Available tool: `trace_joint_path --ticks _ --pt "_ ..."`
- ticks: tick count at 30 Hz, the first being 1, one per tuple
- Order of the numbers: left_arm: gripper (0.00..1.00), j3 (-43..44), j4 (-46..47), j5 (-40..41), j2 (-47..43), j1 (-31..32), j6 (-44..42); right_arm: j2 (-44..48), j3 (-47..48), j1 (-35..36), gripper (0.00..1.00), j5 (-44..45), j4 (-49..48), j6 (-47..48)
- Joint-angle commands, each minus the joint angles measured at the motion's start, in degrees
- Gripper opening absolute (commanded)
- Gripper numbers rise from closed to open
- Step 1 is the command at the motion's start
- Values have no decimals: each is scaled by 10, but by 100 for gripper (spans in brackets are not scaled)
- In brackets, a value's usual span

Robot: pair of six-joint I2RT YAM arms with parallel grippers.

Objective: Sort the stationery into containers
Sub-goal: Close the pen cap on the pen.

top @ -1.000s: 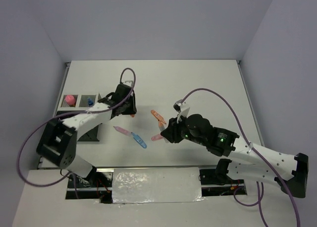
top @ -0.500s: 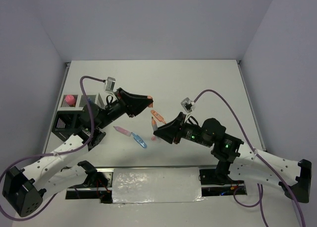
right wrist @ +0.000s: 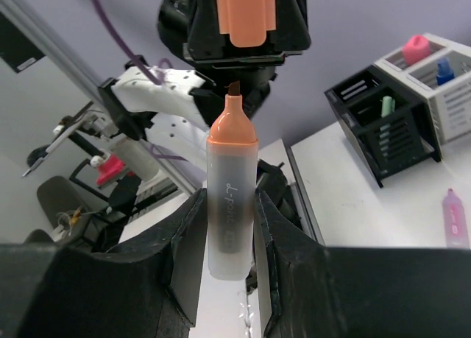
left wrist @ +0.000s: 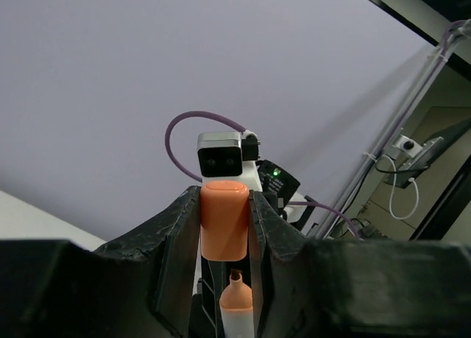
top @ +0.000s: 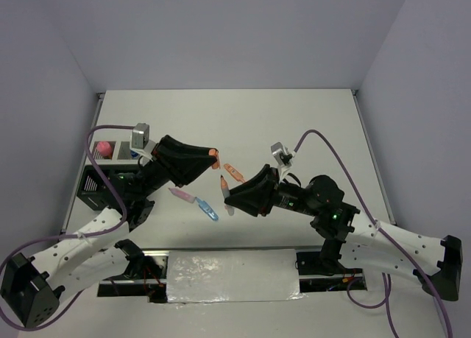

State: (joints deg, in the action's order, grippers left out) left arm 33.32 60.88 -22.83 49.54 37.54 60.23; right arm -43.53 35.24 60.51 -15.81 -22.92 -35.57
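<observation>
The left gripper (top: 212,156), clamping an orange cap (left wrist: 224,220), has swung to face the highlighter (right wrist: 230,205) clamped by the right gripper (top: 228,198) (recapping first, presumably).

I am working in a robotics lab: plain grey walls (top: 221,29) are boxing in my white table (top: 294,117), while metal rig poles (left wrist: 401,110), a clamped camera (left wrist: 413,151) and an office chair (right wrist: 59,198) are standing beyond.
</observation>
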Motion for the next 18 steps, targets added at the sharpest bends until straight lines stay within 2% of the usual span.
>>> trace_joint_path --ticks 1,18 --pt "0 -2 89 -17 -1 4 22 11 3 0 5 -27 -65 1" --pt "1 3 48 0 -18 27 -5 -45 68 0 5 -37 -53 28"
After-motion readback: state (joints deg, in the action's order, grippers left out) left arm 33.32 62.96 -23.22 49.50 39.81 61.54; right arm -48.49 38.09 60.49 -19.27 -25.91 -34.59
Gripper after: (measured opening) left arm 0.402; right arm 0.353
